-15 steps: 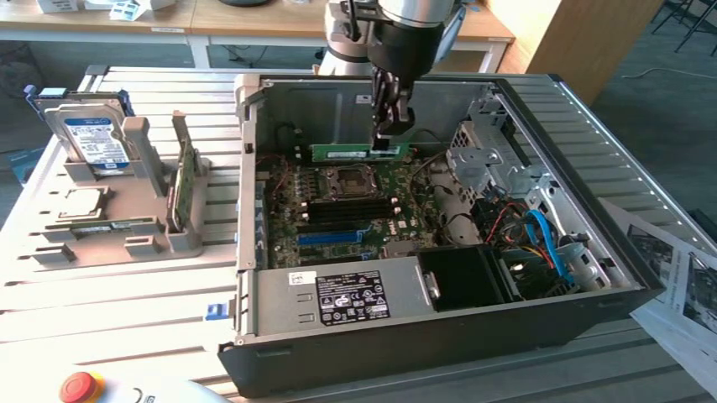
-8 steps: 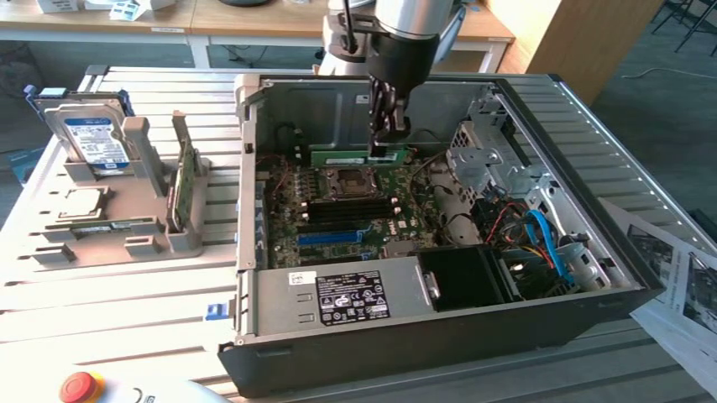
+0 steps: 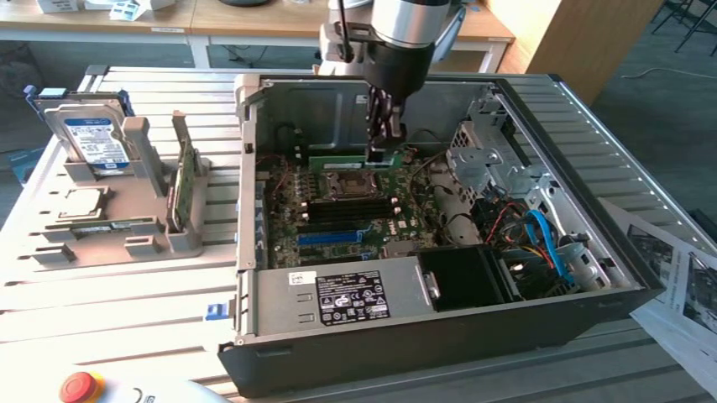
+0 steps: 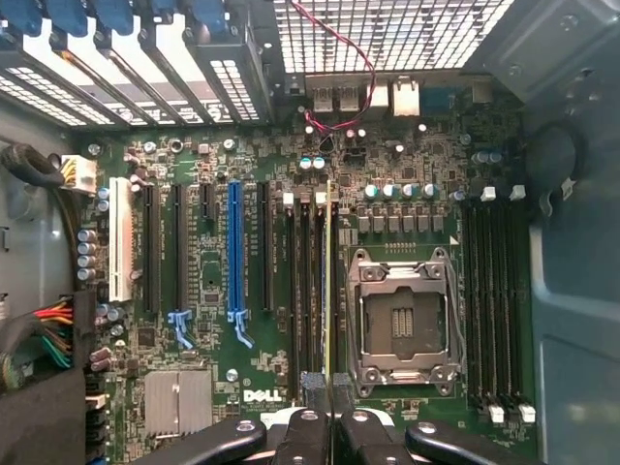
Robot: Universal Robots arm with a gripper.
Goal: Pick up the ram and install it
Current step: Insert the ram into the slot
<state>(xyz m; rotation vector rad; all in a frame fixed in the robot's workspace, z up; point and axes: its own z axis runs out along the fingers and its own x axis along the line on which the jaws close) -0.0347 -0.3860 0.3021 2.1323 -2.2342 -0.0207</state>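
Observation:
The ram (image 3: 349,159) is a thin green stick held level inside the open computer case (image 3: 583,252), low over the motherboard (image 3: 336,218). My gripper (image 3: 384,151) points straight down and is shut on the ram's top edge. In the wrist view the ram (image 4: 328,291) shows edge-on as a thin line between my gripper's (image 4: 330,397) black fingers. It lies along the black memory slots (image 4: 308,291) beside the open CPU socket (image 4: 400,325). I cannot tell whether it touches a slot.
A grey rack (image 3: 123,227) on the exterior view's left holds a hard drive (image 3: 92,138), a square CPU chip (image 3: 81,201) and another green board (image 3: 181,180). Cables (image 3: 538,235) and the drive cage (image 3: 488,159) crowd the case's right side. A red button (image 3: 81,386) sits near the front.

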